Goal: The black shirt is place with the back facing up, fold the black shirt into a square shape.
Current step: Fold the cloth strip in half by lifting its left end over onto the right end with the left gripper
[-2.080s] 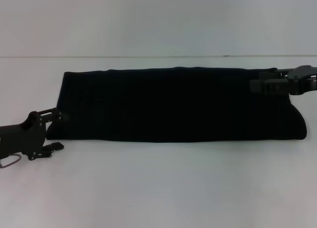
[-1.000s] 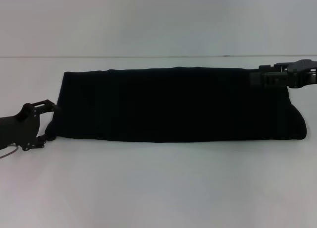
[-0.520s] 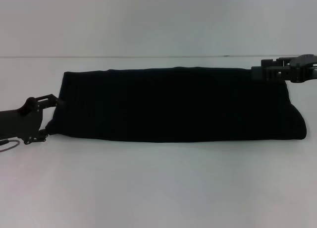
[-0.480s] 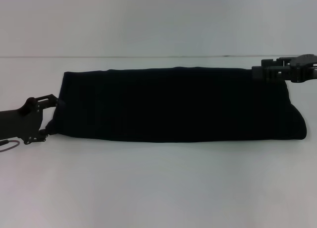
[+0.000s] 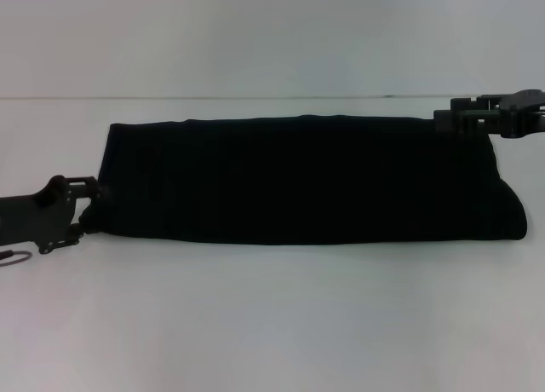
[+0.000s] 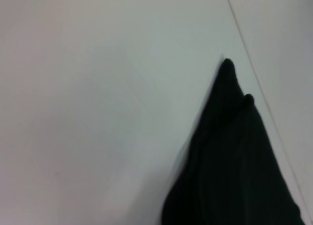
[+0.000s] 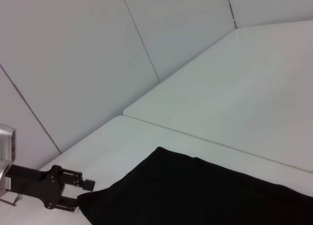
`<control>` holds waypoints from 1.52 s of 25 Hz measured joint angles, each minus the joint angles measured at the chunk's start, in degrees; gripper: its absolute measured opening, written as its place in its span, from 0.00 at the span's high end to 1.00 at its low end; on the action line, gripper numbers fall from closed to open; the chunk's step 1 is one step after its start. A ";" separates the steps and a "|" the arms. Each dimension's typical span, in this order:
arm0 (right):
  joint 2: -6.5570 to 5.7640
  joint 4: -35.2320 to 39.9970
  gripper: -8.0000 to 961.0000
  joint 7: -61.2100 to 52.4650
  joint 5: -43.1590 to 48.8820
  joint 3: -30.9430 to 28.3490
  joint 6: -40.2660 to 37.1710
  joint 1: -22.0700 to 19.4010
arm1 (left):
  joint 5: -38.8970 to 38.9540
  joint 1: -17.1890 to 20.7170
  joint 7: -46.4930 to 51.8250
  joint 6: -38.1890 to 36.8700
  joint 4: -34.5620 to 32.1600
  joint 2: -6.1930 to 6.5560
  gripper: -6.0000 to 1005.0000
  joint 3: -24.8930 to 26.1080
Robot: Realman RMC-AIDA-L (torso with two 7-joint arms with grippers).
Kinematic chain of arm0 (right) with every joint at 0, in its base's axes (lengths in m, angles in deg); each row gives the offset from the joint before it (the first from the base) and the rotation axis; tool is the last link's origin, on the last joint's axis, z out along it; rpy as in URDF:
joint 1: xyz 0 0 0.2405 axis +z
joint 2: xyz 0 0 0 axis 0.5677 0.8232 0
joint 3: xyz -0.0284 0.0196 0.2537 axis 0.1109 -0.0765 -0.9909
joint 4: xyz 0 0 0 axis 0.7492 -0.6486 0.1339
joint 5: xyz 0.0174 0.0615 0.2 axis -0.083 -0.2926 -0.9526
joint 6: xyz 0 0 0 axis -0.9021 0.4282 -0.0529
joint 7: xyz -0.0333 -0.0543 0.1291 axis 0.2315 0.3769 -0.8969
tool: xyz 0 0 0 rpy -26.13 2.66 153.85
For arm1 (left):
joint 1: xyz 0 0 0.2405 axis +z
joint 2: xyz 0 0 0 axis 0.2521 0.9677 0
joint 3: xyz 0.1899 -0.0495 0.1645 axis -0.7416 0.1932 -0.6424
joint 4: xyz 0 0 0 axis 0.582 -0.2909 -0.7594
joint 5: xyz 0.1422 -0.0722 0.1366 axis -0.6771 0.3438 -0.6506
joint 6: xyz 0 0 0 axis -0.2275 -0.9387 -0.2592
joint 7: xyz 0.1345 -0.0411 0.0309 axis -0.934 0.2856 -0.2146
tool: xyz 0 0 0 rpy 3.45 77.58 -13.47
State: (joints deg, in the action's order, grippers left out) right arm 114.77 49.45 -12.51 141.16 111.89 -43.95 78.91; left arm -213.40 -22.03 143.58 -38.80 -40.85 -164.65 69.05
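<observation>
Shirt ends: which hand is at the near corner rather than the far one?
The left hand, at the near left corner of the black shirt; the right hand sits at its far right corner.

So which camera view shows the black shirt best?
The head view: the whole black shirt lies as one long folded band on the table. The left wrist view shows one pointed end; the right wrist view, one corner.

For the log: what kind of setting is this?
Likely a lab test bench: a bare white table, plain panelled wall, only the black shirt, left pincer and right pincer at its ends.
</observation>
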 joint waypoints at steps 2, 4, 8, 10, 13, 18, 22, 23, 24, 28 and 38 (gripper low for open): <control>-0.05 0.02 0.33 0.01 -0.24 0.00 0.01 0.04 | -0.67 0.11 -0.09 0.17 0.00 -0.08 0.36 -0.19; -0.09 0.07 0.33 0.02 -0.47 0.00 0.02 0.05 | -0.94 0.24 -0.39 0.46 0.01 -0.11 0.40 -0.22; -0.12 0.09 0.33 0.03 -0.66 0.00 0.04 0.07 | -1.12 0.32 -1.52 0.82 0.04 -0.19 0.49 -0.31; -0.12 0.09 0.33 0.05 -0.68 0.00 0.05 0.07 | -1.39 0.33 -2.21 1.25 0.22 -0.21 0.53 -0.32; -0.11 0.09 0.33 0.06 -0.69 0.00 0.05 0.07 | -1.67 0.33 -3.17 1.76 0.44 -0.27 0.59 -0.33; 0.03 0.09 0.33 0.06 -0.69 0.14 0.06 0.07 | -1.69 0.50 -6.12 2.13 0.37 -0.36 0.79 -0.35; 0.37 0.09 0.33 0.06 -0.69 0.38 0.06 0.07 | -1.16 1.09 -12.02 2.13 -0.13 -0.43 0.97 0.84; 0.45 0.09 0.33 0.06 -0.69 0.38 0.06 0.10 | -1.13 1.21 -13.84 1.71 -0.38 -0.43 0.97 1.44; 0.54 0.09 0.33 0.02 -0.69 0.35 0.06 0.19 | -1.11 1.30 -15.34 1.29 -0.65 -0.43 0.97 1.95; 0.89 -0.13 0.33 -0.30 -0.69 0.08 0.11 0.84 | -1.17 2.33 -20.27 -1.83 -4.07 -0.52 0.97 3.73; 2.61 -0.62 0.33 -0.44 -0.68 0.32 3.74 3.02 | -5.05 7.54 -22.23 -7.52 -15.88 0.36 0.96 3.81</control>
State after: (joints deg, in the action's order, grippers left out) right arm 117.38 48.83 -12.95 140.47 112.20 -40.22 81.93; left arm -218.45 -14.49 121.35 -46.32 -56.72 -164.29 72.85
